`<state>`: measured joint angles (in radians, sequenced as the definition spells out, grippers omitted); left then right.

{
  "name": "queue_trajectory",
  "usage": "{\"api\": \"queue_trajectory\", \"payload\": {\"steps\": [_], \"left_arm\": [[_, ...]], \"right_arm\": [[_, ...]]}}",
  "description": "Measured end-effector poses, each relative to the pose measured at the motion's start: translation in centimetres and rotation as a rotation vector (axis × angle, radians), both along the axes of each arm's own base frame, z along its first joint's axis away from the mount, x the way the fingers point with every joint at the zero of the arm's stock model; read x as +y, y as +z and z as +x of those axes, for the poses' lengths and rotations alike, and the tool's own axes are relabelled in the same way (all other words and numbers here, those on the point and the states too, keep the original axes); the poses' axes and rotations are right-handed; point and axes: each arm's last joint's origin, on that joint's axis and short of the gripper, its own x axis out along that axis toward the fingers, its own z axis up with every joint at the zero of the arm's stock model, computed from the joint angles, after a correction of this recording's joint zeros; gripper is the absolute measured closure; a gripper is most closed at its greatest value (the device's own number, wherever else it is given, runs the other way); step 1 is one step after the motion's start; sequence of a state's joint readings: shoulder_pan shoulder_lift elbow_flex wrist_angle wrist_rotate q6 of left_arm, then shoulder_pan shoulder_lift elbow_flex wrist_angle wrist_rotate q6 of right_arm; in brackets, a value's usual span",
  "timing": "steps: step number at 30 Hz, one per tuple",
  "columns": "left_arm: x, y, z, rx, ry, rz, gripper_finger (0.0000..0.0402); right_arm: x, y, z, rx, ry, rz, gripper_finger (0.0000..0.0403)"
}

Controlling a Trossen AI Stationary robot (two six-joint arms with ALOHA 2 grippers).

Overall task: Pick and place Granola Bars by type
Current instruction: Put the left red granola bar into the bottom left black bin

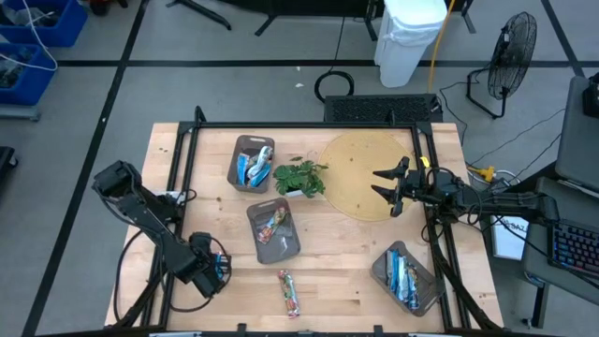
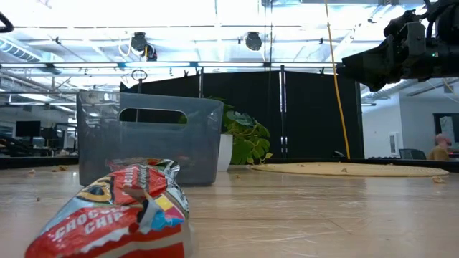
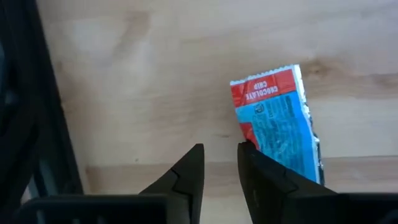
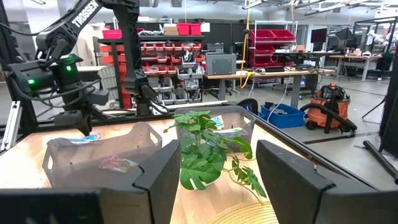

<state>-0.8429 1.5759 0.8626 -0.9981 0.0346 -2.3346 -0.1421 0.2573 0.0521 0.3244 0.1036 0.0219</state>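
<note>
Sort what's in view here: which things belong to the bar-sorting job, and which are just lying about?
Job:
- loose red bar and loose red-and-blue bar on the table
- bars in three trays: back, middle, right
- left gripper, near the front left edge
- right gripper, open over the mat

Lying about:
- plant
- round mat

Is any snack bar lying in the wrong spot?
Yes. One red granola bar lies loose on the bare table near the front edge, outside every tray. A red-and-blue bar also lies on the bare table, by the left gripper. The other bars sit inside the three grey trays.

three grey trays point(image 1: 272, 231), a plant point(image 1: 301, 177), round mat point(image 1: 367, 173) on table point(image 1: 337, 271)
</note>
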Motion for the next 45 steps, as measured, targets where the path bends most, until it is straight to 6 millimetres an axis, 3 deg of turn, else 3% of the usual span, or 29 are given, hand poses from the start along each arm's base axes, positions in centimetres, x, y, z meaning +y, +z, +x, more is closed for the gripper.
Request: {"api": "queue_trajectory", "payload": {"steps": [10,21,26,32,37,42,45], "left_arm": [[0.7,2.5,-0.4,-0.239,-0.083,0.050,0.0330],[0.6,2.8,-0.8,-0.261,-0.085,0.057,0.0355],[0.6,2.8,-0.6,-0.289,-0.134,0.072,0.0336],[0.6,2.8,-0.6,-0.284,-0.129,0.066,0.0284],[0.7,1.2,-0.7,-0.317,-0.119,0.026,0.0257],[1.1,-1.5,-1.2,-0.338,-0.106,-0.058,0.0254],[1.3,-2.1,-1.3,-0.360,-0.103,-0.079,0.0254]], "right_arm": [[0.0,0.0,0.0,0.000,0.000,0.000,0.0202],[0.0,0.0,0.0,0.000,0.000,0.000,0.0202],[0.0,0.0,0.0,0.000,0.000,0.000,0.0202],[0.0,0.0,0.0,0.000,0.000,0.000,0.0202],[0.0,0.0,0.0,0.000,0.000,0.000,0.0202],[0.0,0.0,0.0,0.000,0.000,0.000,0.0202],[0.0,0.0,0.0,0.000,0.000,0.000,0.0202]]}}
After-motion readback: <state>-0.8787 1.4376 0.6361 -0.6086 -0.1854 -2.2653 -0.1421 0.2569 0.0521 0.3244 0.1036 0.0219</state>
